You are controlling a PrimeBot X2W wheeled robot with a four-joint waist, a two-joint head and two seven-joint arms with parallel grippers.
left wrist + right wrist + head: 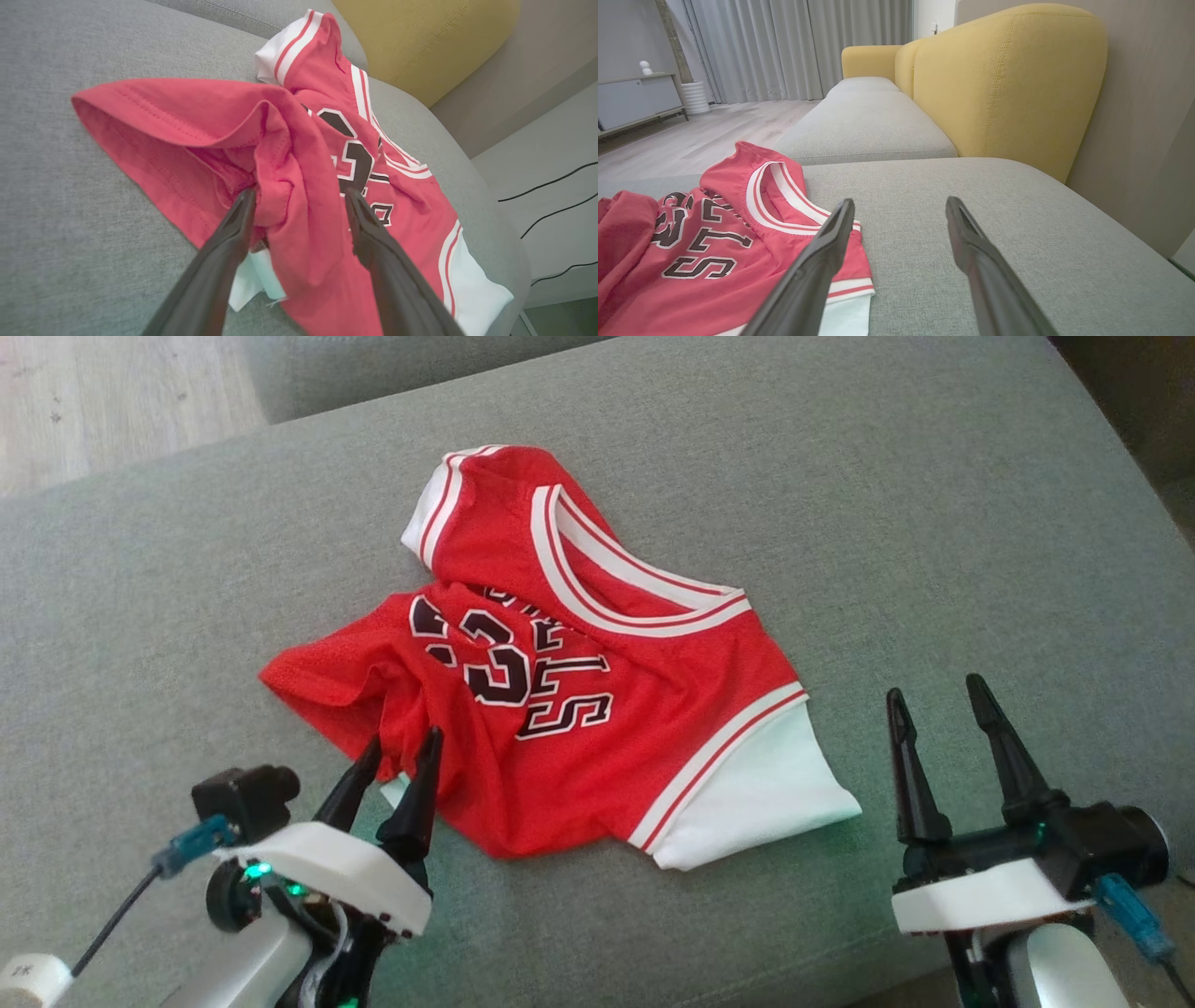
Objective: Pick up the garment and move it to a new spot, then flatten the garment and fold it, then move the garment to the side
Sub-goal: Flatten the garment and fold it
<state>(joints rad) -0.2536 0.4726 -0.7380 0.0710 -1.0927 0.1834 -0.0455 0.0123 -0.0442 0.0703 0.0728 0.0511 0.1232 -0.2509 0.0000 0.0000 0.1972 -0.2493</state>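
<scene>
Nearest the camera, at the lower left of the head view, the left hand (403, 739) points up towards the crumpled near edge of a red basketball jersey (597, 728). Its two dark fingers (224, 247) are spread wide and hold nothing. In the left wrist view they stand either side of a raised ridge of bunched red fabric at the hem, their tips right at the cloth, and a scrap of white fabric peeks out beneath.

At the lower right, the right hand (935, 689) sits just beside the jersey's near right corner. Its fingers are also spread wide and empty, above bare grey upholstery and clear of the cloth.

The jersey lies rumpled in the middle of a grey sofa seat cushion (887, 523). Its left side is folded over itself. Black numerals and letters edged in white run across its chest, partly creased. White and red striped trim outlines the neckline and armholes, and a plain white panel shows at its near right corner.

Beyond the jersey, the right wrist view shows a second grey seat cushion (864, 126) and a mustard yellow backrest (1008, 84). Farther off are a pale wooden floor (103, 401), grey curtains (784, 46) and a low grey cabinet (635, 100).
</scene>
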